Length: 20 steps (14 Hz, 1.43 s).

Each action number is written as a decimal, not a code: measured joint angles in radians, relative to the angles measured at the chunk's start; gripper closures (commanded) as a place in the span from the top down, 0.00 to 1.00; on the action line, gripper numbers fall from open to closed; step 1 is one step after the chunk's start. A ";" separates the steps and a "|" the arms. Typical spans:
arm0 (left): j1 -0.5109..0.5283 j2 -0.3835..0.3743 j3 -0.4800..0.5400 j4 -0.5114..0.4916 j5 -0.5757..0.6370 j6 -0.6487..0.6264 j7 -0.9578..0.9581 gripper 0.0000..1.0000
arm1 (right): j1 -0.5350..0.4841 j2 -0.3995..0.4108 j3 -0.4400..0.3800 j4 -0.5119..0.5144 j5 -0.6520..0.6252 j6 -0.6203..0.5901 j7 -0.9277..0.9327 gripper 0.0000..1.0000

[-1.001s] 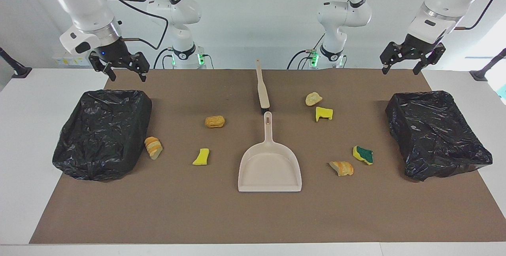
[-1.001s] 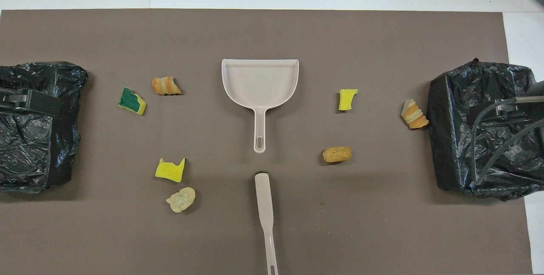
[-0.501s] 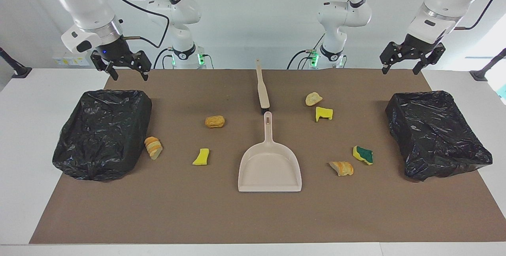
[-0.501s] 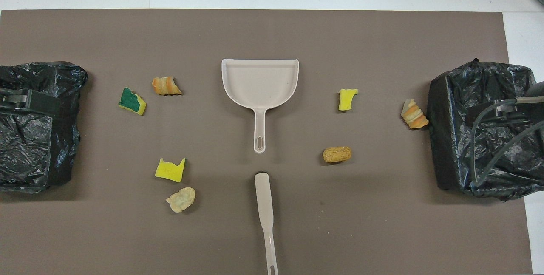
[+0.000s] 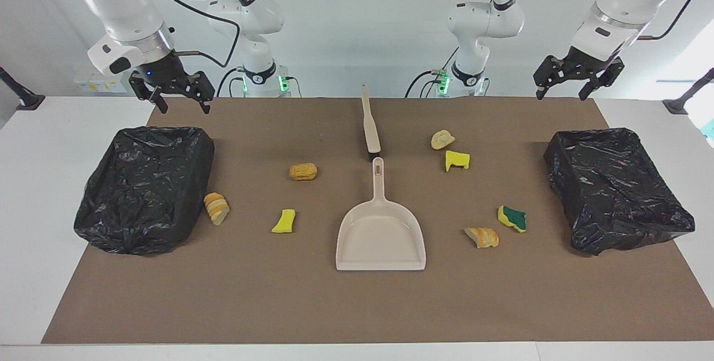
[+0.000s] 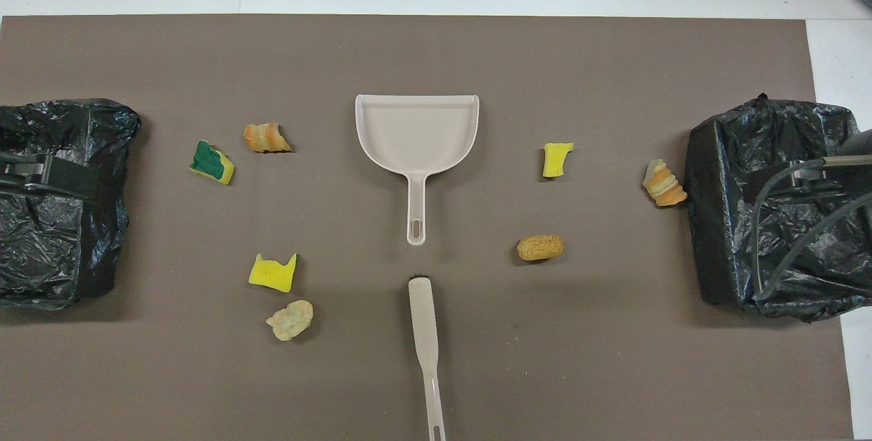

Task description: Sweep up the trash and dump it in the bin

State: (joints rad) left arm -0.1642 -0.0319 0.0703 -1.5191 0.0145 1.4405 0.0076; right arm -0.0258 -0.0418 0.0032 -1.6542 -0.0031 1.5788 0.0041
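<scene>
Several scraps of trash lie on the brown mat: a tan lump (image 5: pixel 442 139), a yellow wedge (image 5: pixel 457 160), a yellow-and-green sponge piece (image 5: pixel 512 218) and a striped bread piece (image 5: pixel 482 236) toward the left arm's end. A brown lump (image 5: pixel 303 171), another yellow wedge (image 5: pixel 284 221) and a sliced bread piece (image 5: pixel 216 208) lie toward the right arm's end. A black-lined bin (image 5: pixel 145 188) stands at the right arm's end, and a second bin (image 5: pixel 616 188) at the left arm's. My right gripper (image 5: pixel 184 105) and left gripper (image 5: pixel 560 93) hang open and empty above the mat's two ends.
A beige dustpan (image 5: pixel 381 232) lies mid-mat with its handle pointing toward the robots. A beige brush (image 5: pixel 370 126) lies in line with it, nearer to the robots. The sliced bread piece touches the wall of the bin at the right arm's end.
Both grippers have drifted slightly. Nothing on the mat has moved.
</scene>
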 measured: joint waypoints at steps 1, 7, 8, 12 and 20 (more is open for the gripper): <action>0.000 -0.001 0.000 0.000 0.000 0.000 0.000 1.00 | 0.002 0.000 0.000 0.000 0.000 0.000 0.000 1.00; -0.004 -0.037 -0.024 -0.065 -0.052 0.005 -0.020 1.00 | 0.007 0.000 0.004 -0.001 0.000 0.000 0.000 1.00; -0.017 -0.055 -0.032 -0.102 -0.060 0.021 -0.043 1.00 | 0.007 0.000 0.004 -0.002 0.000 0.000 0.000 1.00; -0.166 -0.109 -0.050 -0.257 -0.064 0.085 -0.174 1.00 | 0.007 0.000 0.004 -0.003 0.000 0.000 0.000 1.00; -0.490 -0.145 -0.057 -0.540 -0.065 0.325 -0.554 1.00 | 0.007 0.000 0.004 -0.014 0.000 0.001 -0.003 1.00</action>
State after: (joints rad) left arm -0.6545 -0.1771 0.0130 -2.0586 -0.0500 1.7653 -0.5461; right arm -0.0189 -0.0422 0.0076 -1.6686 -0.0030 1.5793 0.0014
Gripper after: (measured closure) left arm 0.000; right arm 0.000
